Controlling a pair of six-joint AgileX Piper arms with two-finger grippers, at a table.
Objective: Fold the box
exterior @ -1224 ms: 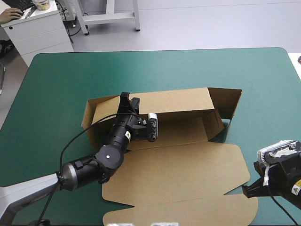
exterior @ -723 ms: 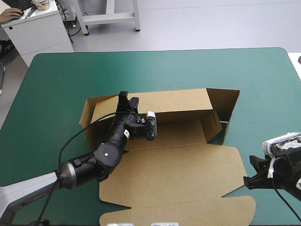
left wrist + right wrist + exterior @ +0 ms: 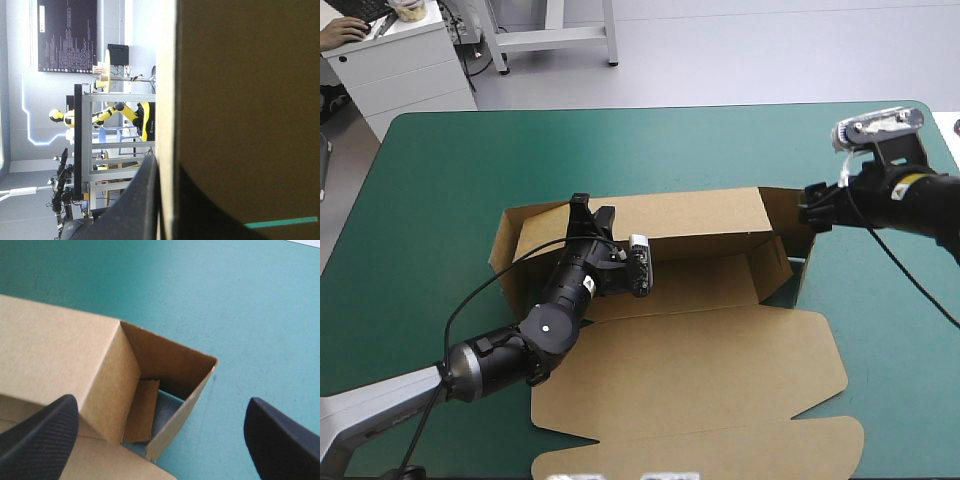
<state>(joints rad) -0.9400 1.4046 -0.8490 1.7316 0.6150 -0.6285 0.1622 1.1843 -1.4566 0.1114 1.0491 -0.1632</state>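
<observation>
I have the box (image 3: 690, 370) sitting around the middle of the bench (image 3: 470, 170), part-way built. Its long far wall (image 3: 680, 215) is raised, short walls stand up at both ends, and the big lid panel lies flat on the teal-green cover toward the near edge.

The left arm (image 3: 545, 325) reaches across the lid's left corner to the far wall near its left end. There, the left jaws are all but closed on the top edge of that wall. In the left wrist view the board's pale edge (image 3: 167, 100) runs straight up between the two black fingers (image 3: 142, 200), one on each face of the wall, and brown board (image 3: 245, 100) fills everything to one side.

The right arm (image 3: 910, 195) comes in from the bench's right side, and the right jaws hang at the box's far right corner. They are spread wide with nothing in them. In the right wrist view the fingers (image 3: 37, 432) stand far apart, and that open corner of the box (image 3: 165, 360) lies ahead of them. A small flap (image 3: 142, 410) stands inside the corner, with a bit of teal-green cover showing beside it
</observation>
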